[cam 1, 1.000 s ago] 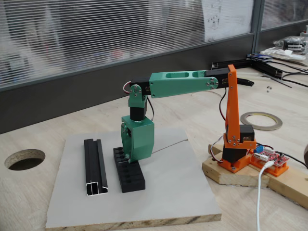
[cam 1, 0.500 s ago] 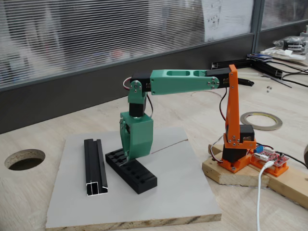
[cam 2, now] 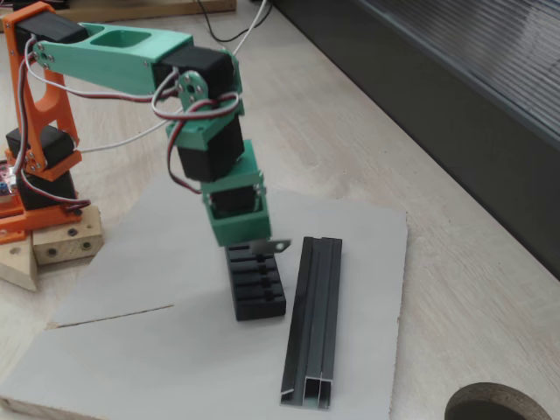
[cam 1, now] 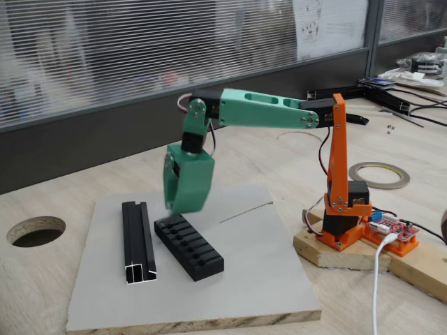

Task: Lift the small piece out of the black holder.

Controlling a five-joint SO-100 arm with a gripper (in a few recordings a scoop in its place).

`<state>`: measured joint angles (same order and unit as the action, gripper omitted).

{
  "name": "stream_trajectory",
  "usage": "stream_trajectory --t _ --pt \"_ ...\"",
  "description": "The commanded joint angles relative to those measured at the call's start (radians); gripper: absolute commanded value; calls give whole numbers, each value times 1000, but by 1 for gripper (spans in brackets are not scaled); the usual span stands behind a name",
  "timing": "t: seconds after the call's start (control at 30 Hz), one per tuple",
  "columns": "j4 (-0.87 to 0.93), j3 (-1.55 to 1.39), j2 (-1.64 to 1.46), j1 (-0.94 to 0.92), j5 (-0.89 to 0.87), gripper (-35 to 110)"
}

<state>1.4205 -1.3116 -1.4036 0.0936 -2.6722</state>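
Note:
The black holder (cam 1: 188,247) (cam 2: 256,280), a ribbed block, lies slantwise on the grey board (cam 1: 251,279) (cam 2: 131,350). My green gripper (cam 1: 173,208) (cam 2: 249,243) hangs just above the holder's far end, jaws pointing down. In a fixed view the small piece (cam 2: 269,246), a thin grey metal tab, sticks out sideways from between the jaws, clear of the holder's slots. The gripper is shut on it. In the other fixed view the piece is too small to make out.
A long black U-channel rail (cam 1: 138,241) (cam 2: 313,319) lies beside the holder on the board. The arm's orange base (cam 1: 342,209) (cam 2: 35,149) stands on a wooden block. A round hole (cam 1: 35,230) is cut in the table. A tape roll (cam 1: 379,174) lies behind the base.
The gripper has risen off the holder and swung slightly left, taking the small piece up with it. The holder turned from lengthwise to slantwise and now rests on the board.

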Motion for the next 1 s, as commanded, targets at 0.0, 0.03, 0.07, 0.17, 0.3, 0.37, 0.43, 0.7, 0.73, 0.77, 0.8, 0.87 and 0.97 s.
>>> stream_trajectory --t 0.0,0.03,0.07,0.17,0.3,0.37,0.43,0.7,0.73,0.77,0.8,0.87,0.97 --pt "8 135 -54 12 -11 2" --pt "9 172 -54 12 -11 2" --pt "9 206 -54 12 -11 2" --pt "9 287 -52 12 -12 2" --pt "21 383 -54 12 -12 2" --pt "25 414 -54 12 -12 2" --pt "25 426 -55 12 -12 2" --pt "224 417 -109 6 -12 2" --pt "245 423 -109 -5 -12 2" --pt "258 425 -110 -18 -12 2" --pt "262 426 -110 -34 -12 2" --pt "262 428 -112 -52 -12 2" --pt "272 428 -112 -55 -12 2"
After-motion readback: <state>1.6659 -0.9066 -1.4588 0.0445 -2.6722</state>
